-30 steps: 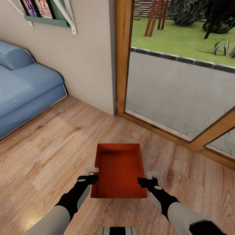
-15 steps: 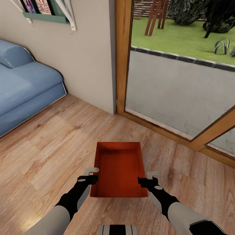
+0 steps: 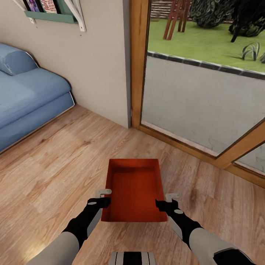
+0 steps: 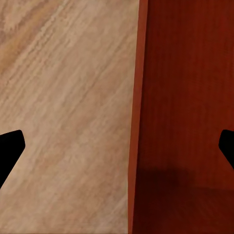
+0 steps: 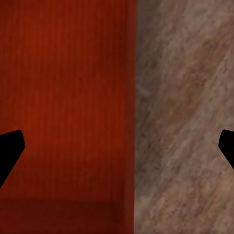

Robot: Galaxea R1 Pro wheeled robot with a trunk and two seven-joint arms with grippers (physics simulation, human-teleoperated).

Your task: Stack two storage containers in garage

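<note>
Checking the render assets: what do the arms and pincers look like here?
Both arms are alike: pale grey upper segments, glossy black forearms and wrists, a small grey disc on the right wrist. The left pincer and right pincer have short light grey fingers. In the wrist views the fingertips show as flat black wedges. No cables or markings visible.

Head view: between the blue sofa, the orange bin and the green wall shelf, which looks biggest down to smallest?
1. Blue sofa, though the picture's edge cuts it off.
2. Orange bin; it sits nearest the camera, which flatters its size.
3. Green wall shelf, also cut off and farther away, so its true size is unsure.
</note>
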